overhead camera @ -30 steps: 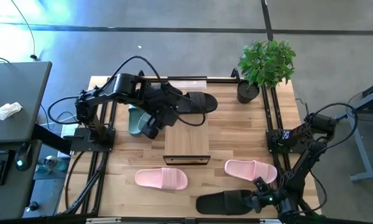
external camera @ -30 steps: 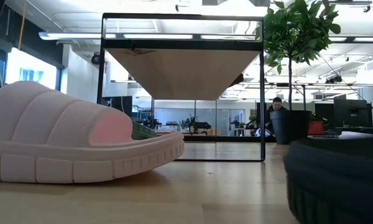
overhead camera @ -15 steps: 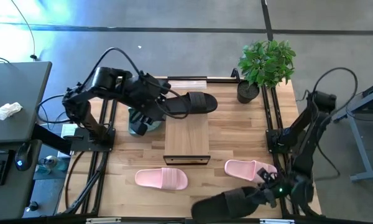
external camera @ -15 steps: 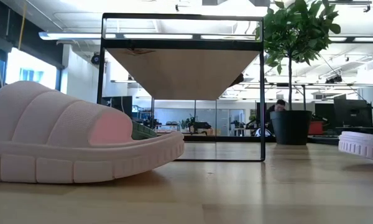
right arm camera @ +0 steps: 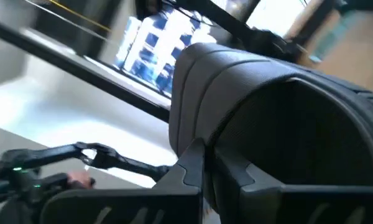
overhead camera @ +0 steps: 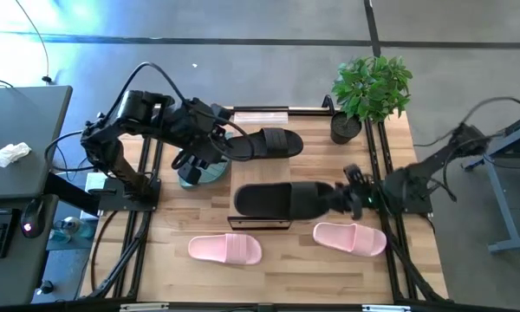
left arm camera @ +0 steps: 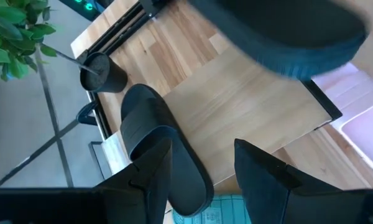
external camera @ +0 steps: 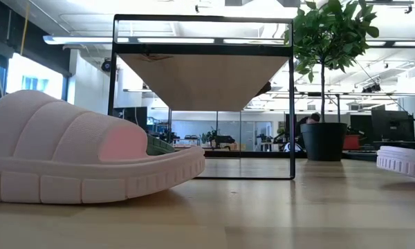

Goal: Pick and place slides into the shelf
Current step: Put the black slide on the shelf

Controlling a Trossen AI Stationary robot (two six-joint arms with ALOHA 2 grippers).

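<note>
On the pale wooden table (overhead camera: 329, 186), the right gripper (overhead camera: 354, 196) clamps a black rubber slide (overhead camera: 282, 200) above the low plank-topped shelf (overhead camera: 260, 218), two pink slides (overhead camera: 225, 250) still loose.

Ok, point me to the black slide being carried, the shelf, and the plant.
Carried black slide (overhead camera: 277, 200), high view, on its strap.
Shelf (overhead camera: 260, 171), high view, on the bare wood top.
Plant (overhead camera: 373, 84), high view, on the leaves.

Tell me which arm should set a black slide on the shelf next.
Right. The right gripper is shut on a black slide carried above the shelf. The left gripper is open, beside the other black slide.
</note>
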